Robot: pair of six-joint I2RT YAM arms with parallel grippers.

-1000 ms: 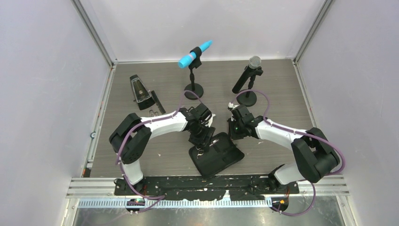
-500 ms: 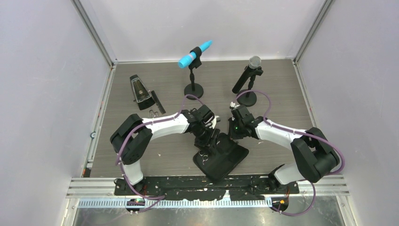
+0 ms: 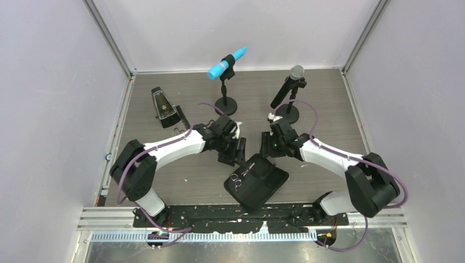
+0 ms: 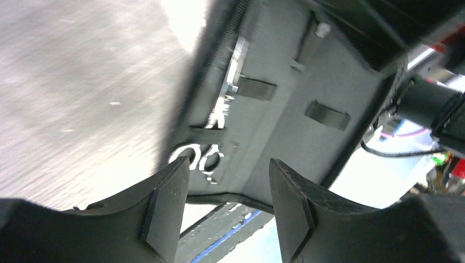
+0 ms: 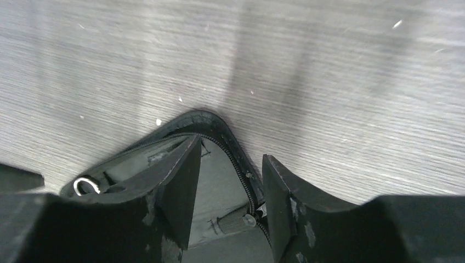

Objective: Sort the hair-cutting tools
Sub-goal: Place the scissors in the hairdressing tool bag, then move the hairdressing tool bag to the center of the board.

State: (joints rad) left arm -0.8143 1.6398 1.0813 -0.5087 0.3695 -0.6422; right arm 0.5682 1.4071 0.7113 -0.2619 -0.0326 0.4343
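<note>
Case (image 3: pixel 270 184), open on table (image 3: pixel 329 109), one scissors (image 3: pixel 237 181) inside. My left pincer (image 4: pixel 229 178) — released, empty. My right pincer (image 5: pixel 230 153) — released, astride zip rim (image 5: pixel 219 123); I should lift straight up to avoid snagging.

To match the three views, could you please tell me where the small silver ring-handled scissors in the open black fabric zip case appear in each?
Top external: the silver scissors lie on the left side of the black fabric zip case, below the picture's centre.
Left wrist: their ring handles show low, left of centre.
Right wrist: only one silver ring, bottom left, probably theirs.
Shared landmark: that case.
</note>
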